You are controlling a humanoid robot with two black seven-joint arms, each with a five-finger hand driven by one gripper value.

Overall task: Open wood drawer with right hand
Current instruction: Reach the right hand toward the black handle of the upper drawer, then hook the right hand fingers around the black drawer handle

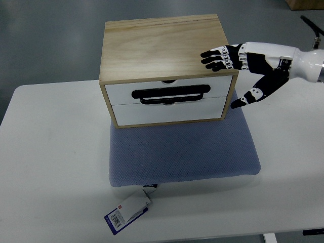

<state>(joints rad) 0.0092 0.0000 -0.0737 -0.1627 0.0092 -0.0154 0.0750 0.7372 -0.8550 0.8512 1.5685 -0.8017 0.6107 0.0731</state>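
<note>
We've got the right hand (253,71) hovering, fingers (215,56) released, over the wood drawer box's (164,50) right edge, both drawers shut, open bench (50,167) up front.

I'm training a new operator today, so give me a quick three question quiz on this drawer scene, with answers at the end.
1. True or false: the upper drawer of the wooden box is already pulled out.
2. Which of these does the box sit on? A) bare table B) blue cushion C) metal tray
3. Where is the right hand relative to the box, and is it holding anything?

Key
1. False: both white drawer fronts sit flush, and the black handle is untouched.
2. B, the blue cushion, which lies on the white table.
3. At the box's top right corner, fingers spread, holding nothing.
</note>
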